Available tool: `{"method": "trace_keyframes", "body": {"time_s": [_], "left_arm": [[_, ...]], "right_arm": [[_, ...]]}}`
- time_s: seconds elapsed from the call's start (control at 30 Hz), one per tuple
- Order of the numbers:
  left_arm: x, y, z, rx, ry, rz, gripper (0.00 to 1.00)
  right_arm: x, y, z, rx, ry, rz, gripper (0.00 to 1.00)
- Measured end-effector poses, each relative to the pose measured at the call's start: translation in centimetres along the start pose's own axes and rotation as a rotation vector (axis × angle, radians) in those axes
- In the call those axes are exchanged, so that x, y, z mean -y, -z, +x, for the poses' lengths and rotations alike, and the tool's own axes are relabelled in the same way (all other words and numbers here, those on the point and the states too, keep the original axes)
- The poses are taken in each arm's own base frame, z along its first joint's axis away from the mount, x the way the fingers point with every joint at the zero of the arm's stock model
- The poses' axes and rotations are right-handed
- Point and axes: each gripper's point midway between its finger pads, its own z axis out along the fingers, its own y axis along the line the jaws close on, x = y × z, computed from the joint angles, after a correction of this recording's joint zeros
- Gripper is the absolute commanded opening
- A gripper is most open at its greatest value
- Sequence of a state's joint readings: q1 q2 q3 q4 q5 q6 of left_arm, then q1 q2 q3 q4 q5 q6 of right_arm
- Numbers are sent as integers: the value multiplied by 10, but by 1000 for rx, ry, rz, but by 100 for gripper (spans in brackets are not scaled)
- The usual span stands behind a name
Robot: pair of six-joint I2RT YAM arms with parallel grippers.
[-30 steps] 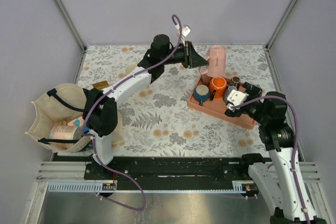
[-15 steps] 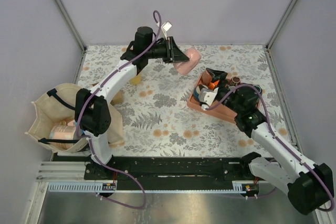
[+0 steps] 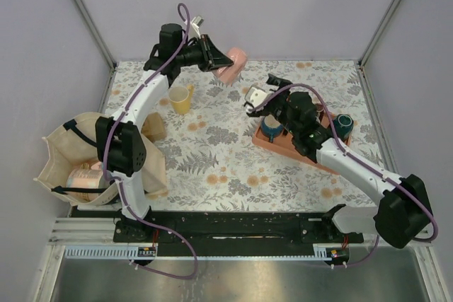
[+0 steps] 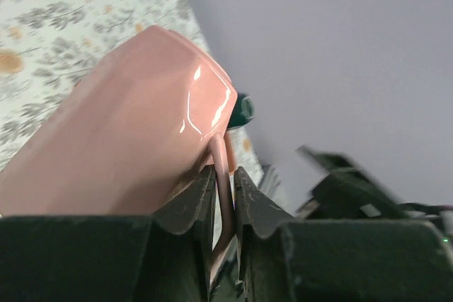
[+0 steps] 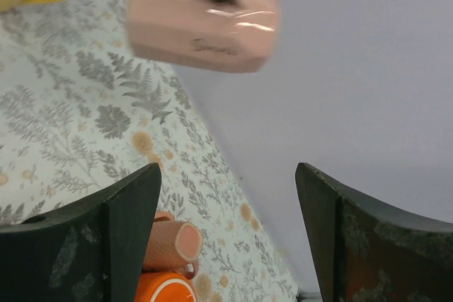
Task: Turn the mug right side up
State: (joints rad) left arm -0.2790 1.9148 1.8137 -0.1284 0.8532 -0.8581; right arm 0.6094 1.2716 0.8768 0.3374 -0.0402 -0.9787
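Note:
The pink mug [image 3: 233, 66] hangs in the air over the back of the table, lying on its side. My left gripper [image 3: 216, 59] is shut on it. In the left wrist view the mug's body [image 4: 127, 132] fills the left, and its thin handle [image 4: 222, 167] is pinched between the jaws of the left gripper [image 4: 224, 183]. My right gripper [image 3: 263, 93] is open and empty, to the right of the mug, above the near left end of the tray. In the right wrist view the mug [image 5: 202, 25] lies sideways above and ahead of the open right gripper [image 5: 230, 235].
A salmon tray [image 3: 301, 150] at the right holds a blue mug [image 3: 271, 127], a teal mug [image 3: 344, 124], an orange mug [image 5: 166, 289] and a small dotted pink cup [image 5: 173, 244]. A yellow mug [image 3: 180, 98] stands at the back left. A cloth bag [image 3: 71, 148] sits at the left edge.
My left arm lifted the pink mug off the tray, carried it left and back, and tipped it onto its side. My right arm swung left across the tray towards the mug.

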Motion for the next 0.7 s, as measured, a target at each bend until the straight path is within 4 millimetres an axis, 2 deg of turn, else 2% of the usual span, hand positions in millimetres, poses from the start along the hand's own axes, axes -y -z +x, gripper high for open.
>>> {"method": "trace_keyframes", "body": {"time_s": [0.1,0.13,0.2,0.33,0.47,0.53,0.6,0.7], "left_arm": [[-20,1,12,-35,-30,-79,0],[-29,2,16,-46,-29,-115,0],[-47,4,29,-73,-19,-185,0],[-84,19,56,-144,56,-354,0],[-105,33,60,-140,128,-444,0],[-115,37,57,-116,174,-477,0],[-125,40,56,-85,247,-501,0],[-140,38,54,-45,367,-529,0]], "right_arm": [[27,3,-4,-46,-102,85,88],[30,6,-4,-56,-135,96,89],[25,13,-3,-75,-188,74,90],[-1,21,4,-118,-301,-23,91],[-33,20,11,-169,-401,-136,89],[-45,14,12,-194,-441,-176,90],[-57,3,12,-216,-485,-204,96],[-80,-14,6,-234,-531,-246,96]]}}
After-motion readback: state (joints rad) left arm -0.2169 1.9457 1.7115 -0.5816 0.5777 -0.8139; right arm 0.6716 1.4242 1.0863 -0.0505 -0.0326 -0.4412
